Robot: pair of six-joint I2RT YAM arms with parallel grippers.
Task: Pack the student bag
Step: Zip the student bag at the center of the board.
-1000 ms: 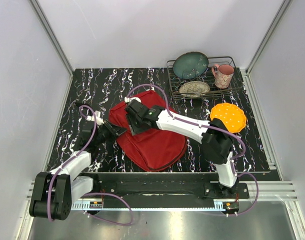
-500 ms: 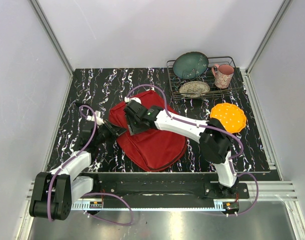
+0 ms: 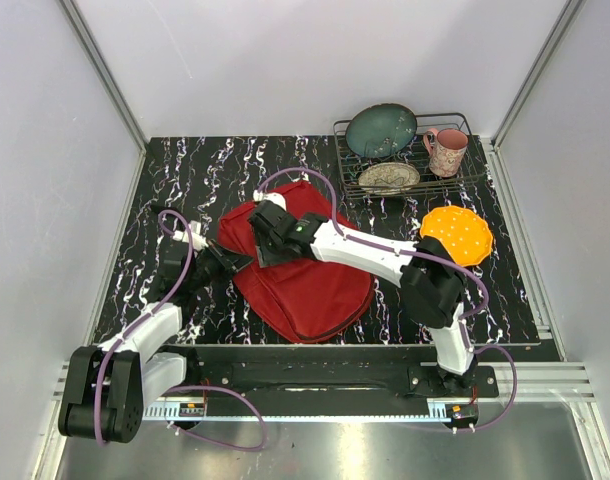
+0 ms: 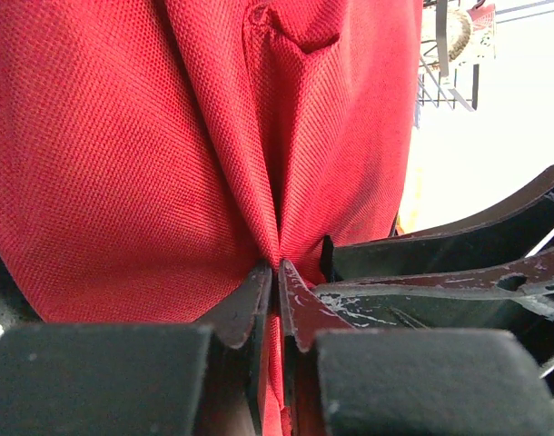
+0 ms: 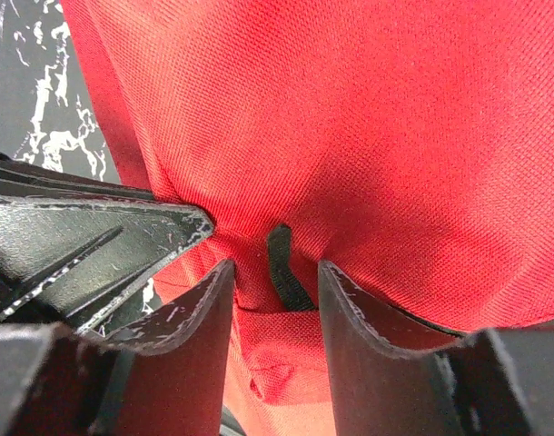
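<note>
The red student bag point(image 3: 310, 280) lies flat in the middle of the table. My left gripper point(image 3: 232, 261) is at its left edge, shut on a pinched fold of the red fabric point(image 4: 275, 227). My right gripper point(image 3: 262, 240) reaches across the bag to its upper left part. In the right wrist view its jaws stand apart around a bunched fold of red fabric point(image 5: 377, 136) with a short black strap tab point(image 5: 283, 268) between them. My left gripper's fingers point(image 5: 86, 236) show just to the left of it.
A wire dish rack point(image 3: 463, 170) at the back right holds a teal plate point(image 3: 381, 130), a patterned dish point(image 3: 389, 178) and a pink mug point(image 3: 446, 151). An orange round plate point(image 3: 457, 234) lies right of the bag. White walls close in the table.
My right gripper has shifted slightly to the right over the bag's upper left part. My left arm has stayed put, holding the fabric.
</note>
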